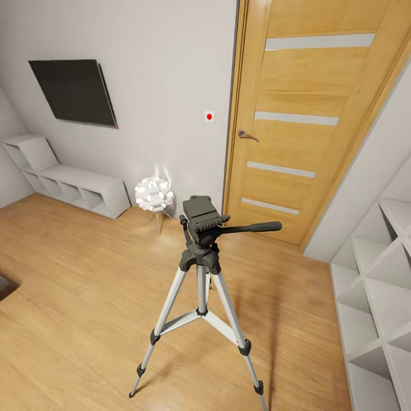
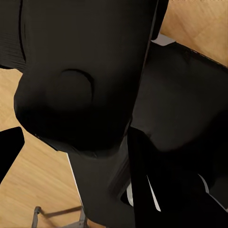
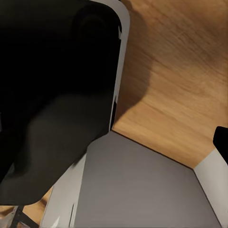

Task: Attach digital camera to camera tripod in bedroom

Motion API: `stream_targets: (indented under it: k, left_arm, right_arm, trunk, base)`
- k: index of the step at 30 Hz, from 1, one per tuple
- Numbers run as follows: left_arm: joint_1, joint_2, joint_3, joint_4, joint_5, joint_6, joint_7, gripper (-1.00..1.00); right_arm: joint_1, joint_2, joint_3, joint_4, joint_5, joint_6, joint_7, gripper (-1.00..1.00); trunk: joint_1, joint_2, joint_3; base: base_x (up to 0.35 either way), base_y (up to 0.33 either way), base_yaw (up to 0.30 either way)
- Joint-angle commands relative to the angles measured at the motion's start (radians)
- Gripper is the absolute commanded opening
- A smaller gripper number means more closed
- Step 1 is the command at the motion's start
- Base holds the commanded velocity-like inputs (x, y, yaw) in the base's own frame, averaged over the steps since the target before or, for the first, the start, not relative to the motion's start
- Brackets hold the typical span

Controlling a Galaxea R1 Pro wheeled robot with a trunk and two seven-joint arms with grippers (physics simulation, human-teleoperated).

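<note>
The camera tripod [image 1: 200,274] stands on the light wood floor in the middle of the head view. Its silver legs are spread, and its black head [image 1: 201,220] has a long handle [image 1: 254,227] pointing right. Nothing sits on the head plate. The digital camera is out of view. In the left wrist view one black fingertip [image 2: 9,152] of my left gripper [image 2: 114,161] shows at the edge, with dark robot body behind. My right gripper [image 3: 114,147] shows one fingertip [image 3: 221,142] at the edge, over floor and a grey robot part. Both look open and hold nothing.
An oak door [image 1: 302,125] with frosted strips is behind the tripod. A white spiky-ball lamp [image 1: 153,193] stands by the wall. White cubby shelves run along the left wall [image 1: 74,185] and the near right [image 1: 377,297]. A black TV [image 1: 74,91] hangs on the wall.
</note>
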Motion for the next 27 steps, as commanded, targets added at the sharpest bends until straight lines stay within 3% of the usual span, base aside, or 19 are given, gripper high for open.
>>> stream_targets:
  k: [1,8,13,14,18,20,21,26,27]
  left_arm:
    - [-0.001,0.0,-0.008,-0.001,0.009,0.003,0.0,-1.0]
    - [-0.001,0.0,-0.008,-0.001,0.01,0.001,0.0,-1.0]
    - [-0.001,0.0,-0.008,-0.001,0.011,0.001,0.0,-1.0]
    - [-0.001,0.0,-0.008,-0.001,0.011,0.001,0.0,-1.0]
    - [-0.001,0.0,-0.008,-0.001,0.011,0.001,0.0,-1.0]
    - [-0.001,0.0,-0.008,-0.001,0.012,0.001,0.0,-1.0]
    - [-0.001,0.0,-0.008,-0.001,0.012,0.001,0.0,-1.0]
    - [-0.001,0.0,-0.008,-0.001,0.012,0.001,0.0,-1.0]
    - [-0.001,0.0,-0.008,-0.001,0.012,0.001,0.0,-1.0]
  right_arm:
    - [-0.001,0.0,-0.005,0.001,0.011,-0.004,0.001,1.0]
    - [-0.001,0.004,-0.002,-0.035,0.018,-0.014,0.005,1.0]
    - [-0.002,0.003,0.001,-0.171,0.019,0.01,0.013,1.0]
    - [-0.002,0.002,0.0,-0.274,0.016,0.056,0.016,1.0]
    - [-0.002,0.002,-0.001,-0.469,0.012,0.205,0.019,1.0]
    - [-0.002,0.002,-0.003,-0.642,0.01,0.346,0.034,1.0]
    - [-0.002,0.002,-0.004,-0.771,0.01,0.44,0.066,1.0]
    - [-0.003,-0.001,-0.006,-1.042,0.01,0.607,0.194,1.0]
    - [-0.001,-0.003,-0.006,-1.177,0.012,0.705,0.257,1.0]
  trunk:
    - [0.0,-0.002,-0.002]
    - [0.0,-0.002,-0.002]
    - [0.0,-0.002,-0.002]
    - [0.0,-0.002,-0.002]
    - [0.0,-0.002,-0.002]
    - [0.0,-0.002,-0.002]
    - [0.0,-0.002,-0.002]
    - [0.0,-0.002,-0.002]
    - [0.0,-0.002,-0.002]
  base:
    - [0.0,0.0,0.0]
    - [0.0,0.0,0.0]
    - [0.0,0.0,0.0]
    - [0.0,0.0,0.0]
    - [0.0,0.0,0.0]
    - [0.0,0.0,0.0]
    - [0.0,0.0,0.0]
    - [0.0,0.0,0.0]
    - [0.0,0.0,0.0]
